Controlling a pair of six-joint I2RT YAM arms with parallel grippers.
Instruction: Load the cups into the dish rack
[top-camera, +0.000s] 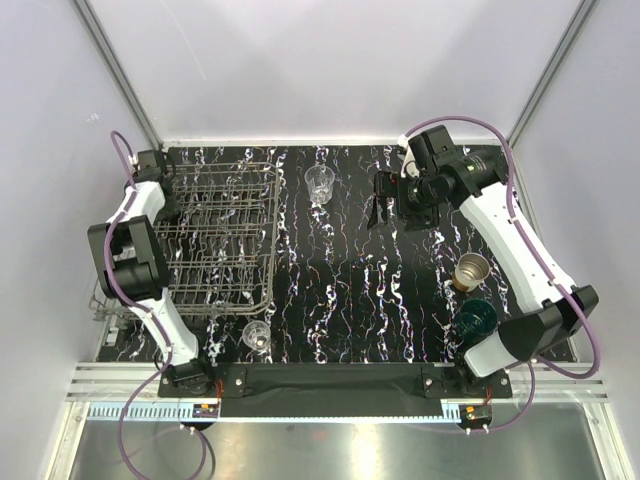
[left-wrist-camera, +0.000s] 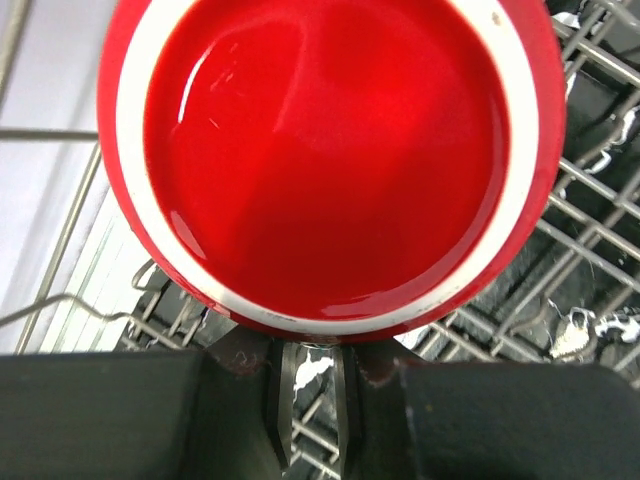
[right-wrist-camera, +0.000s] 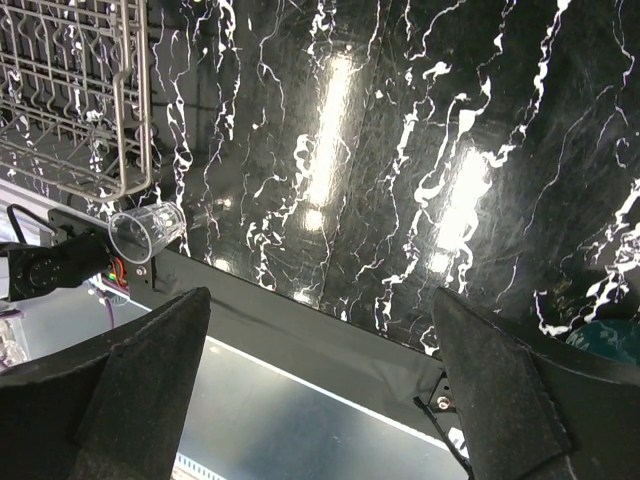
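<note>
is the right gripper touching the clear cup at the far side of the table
Apart. The top view shows bare table between the right gripper and that clear cup, and its jaws stand open.

The dish rack (top-camera: 215, 235) fills the left part of the tabletop (top-camera: 340, 300). At its upper-left corner the left hand (left-wrist-camera: 312, 400) has the held cup (left-wrist-camera: 330, 160) above the rack's wires. The far cup (top-camera: 319, 184) stands right of the rack at upper centre, and the right hand (top-camera: 380, 203) hangs just right of it. The near cup (top-camera: 256, 336) stands below the rack's lower-right corner. At lower right, the third cup (top-camera: 471, 270) stands just above the fourth cup (top-camera: 478, 318).
</note>
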